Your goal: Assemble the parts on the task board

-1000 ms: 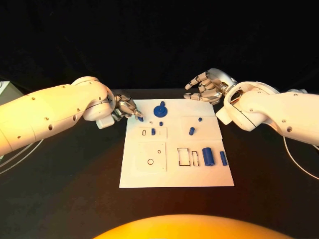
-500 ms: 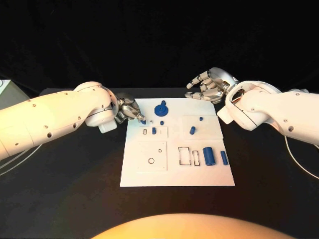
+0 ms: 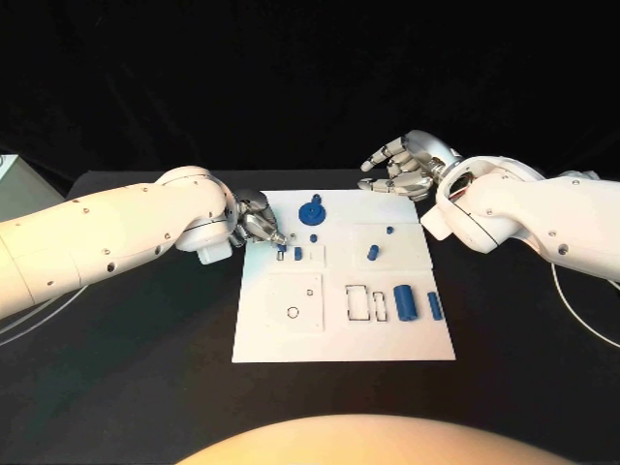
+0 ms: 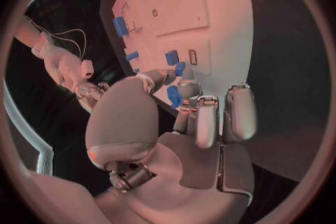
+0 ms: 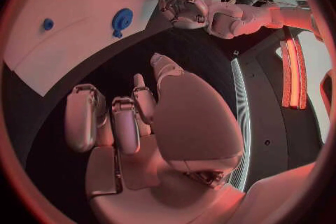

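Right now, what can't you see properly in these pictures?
- Head view: what the left robot hand pinches over the task board; its fingers cover it. The left wrist view shows a small blue part there.
- Head view: the peg is too small to tell its shape.
- Right wrist view: the right robot hand hides the table beneath.

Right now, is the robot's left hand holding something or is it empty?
Holding something. In the left wrist view the left hand pinches a small blue part between its fingertips, just above the white task board.
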